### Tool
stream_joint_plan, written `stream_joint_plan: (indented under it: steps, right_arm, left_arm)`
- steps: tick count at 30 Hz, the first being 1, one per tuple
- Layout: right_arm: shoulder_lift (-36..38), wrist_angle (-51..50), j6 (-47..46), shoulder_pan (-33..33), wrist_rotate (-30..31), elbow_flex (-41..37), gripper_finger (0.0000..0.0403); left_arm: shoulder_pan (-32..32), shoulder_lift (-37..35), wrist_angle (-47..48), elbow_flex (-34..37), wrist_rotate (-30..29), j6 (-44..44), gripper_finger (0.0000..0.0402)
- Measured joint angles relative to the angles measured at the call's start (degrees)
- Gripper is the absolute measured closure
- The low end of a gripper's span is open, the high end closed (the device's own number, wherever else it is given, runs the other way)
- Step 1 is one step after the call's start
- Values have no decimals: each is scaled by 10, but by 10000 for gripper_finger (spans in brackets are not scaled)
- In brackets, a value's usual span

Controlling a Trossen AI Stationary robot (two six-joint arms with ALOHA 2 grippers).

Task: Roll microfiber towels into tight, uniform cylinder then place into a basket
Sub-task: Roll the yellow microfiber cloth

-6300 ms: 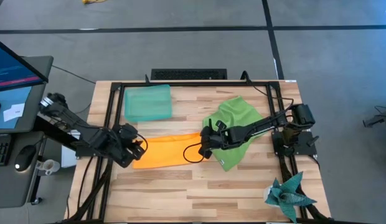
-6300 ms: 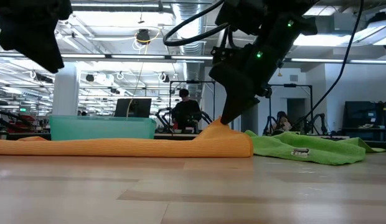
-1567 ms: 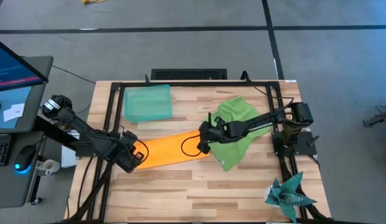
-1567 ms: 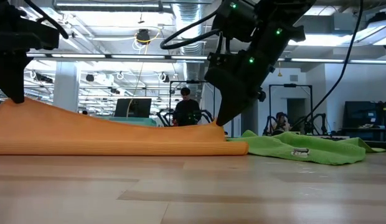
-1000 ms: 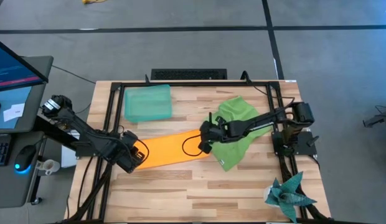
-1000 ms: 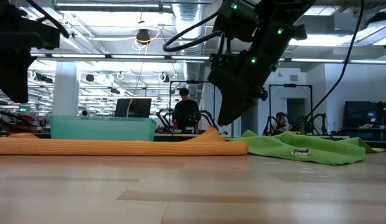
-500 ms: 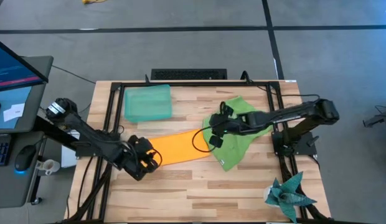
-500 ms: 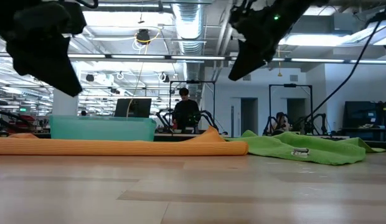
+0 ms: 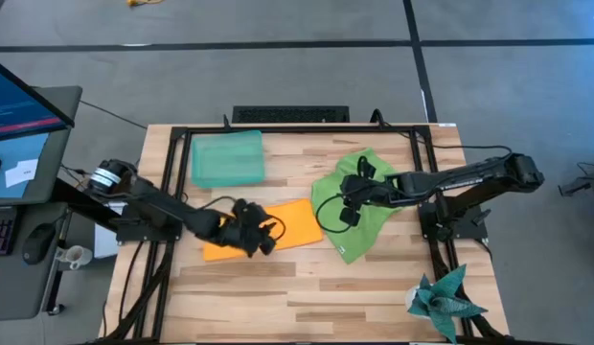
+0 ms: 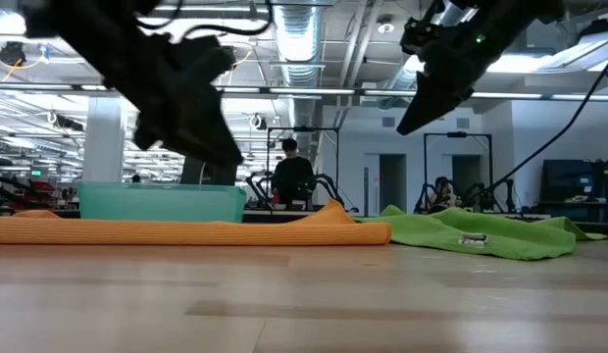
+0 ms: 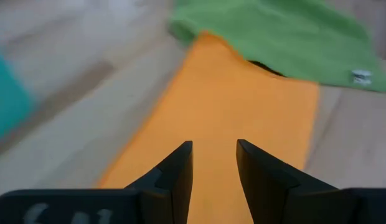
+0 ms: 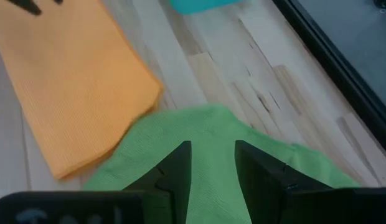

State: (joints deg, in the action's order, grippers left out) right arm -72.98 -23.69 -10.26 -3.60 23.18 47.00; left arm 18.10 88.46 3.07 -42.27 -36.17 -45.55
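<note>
The left claw [image 9: 262, 233] hangs empty, fingers parted, just above the flat, folded bright orange microfiber towel [image 9: 295, 226] on the wooden bench [image 9: 278, 297], likely lined up to start rolling. The right claw [image 9: 347, 208], also parted and empty, hovers over the crumpled lime green microfiber towel [image 9: 366, 177] beside it. Farther back, the shallow translucent teal plastic basket [image 9: 226, 158] waits, holding no towel.
</note>
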Motion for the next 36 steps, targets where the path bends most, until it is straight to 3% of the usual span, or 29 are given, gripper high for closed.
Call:
stream_joint_plan:
  steps: [5, 13, 20, 30, 36]
  right_arm:
    - [8, -10, 30, 3, 0, 1, 257]
    - [10, -15, 28, 16, 0, 0, 257]
    - [10, -8, 27, 19, -1, 0, 257]
    - [9, -5, 27, 19, -2, 0, 257]
    - [9, -5, 27, 19, -2, 0, 257]
  left_arm:
    - [-29, 63, -120, 0, 100, 44, 288]
    - [-28, 121, -136, -14, 142, 24, 305]
    - [-28, 120, -71, -14, 193, 32, 316]
    - [7, 116, -23, -27, 371, 123, 319]
    - [55, 118, 149, -94, 437, 122, 319]
